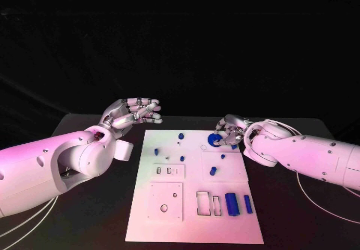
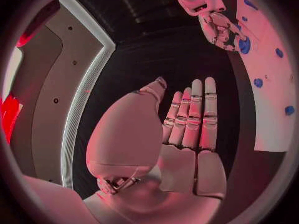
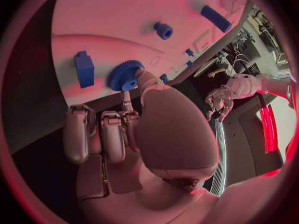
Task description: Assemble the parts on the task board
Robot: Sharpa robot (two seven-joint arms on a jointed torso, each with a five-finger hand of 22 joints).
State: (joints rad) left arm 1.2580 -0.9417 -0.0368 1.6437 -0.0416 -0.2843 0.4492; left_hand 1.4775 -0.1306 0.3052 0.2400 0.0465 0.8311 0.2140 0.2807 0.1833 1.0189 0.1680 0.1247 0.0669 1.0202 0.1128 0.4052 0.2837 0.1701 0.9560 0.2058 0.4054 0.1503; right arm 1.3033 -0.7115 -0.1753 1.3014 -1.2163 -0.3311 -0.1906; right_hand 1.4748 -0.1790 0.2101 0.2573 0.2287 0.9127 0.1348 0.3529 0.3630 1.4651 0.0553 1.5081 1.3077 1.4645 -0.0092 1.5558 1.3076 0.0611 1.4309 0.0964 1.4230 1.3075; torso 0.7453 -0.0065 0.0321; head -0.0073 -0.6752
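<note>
blue gear gripped, most parts unplaced

a blue gear (image 1: 215, 139) is pinched by the right robot hand (image 1: 231, 133) at the task board's (image 1: 193, 229) far edge. the left robot hand (image 1: 133, 113) is held open, empty. several loose blue parts (image 1: 232, 203) are left, so assembly is judged early.

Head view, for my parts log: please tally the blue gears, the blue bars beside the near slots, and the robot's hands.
blue gear: 1
blue bars: 2
hands, left hand and right hand: 2
Total: 5

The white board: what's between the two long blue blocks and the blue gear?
In the head view, a short blue peg lies between the blocks and gear on the board.
</note>
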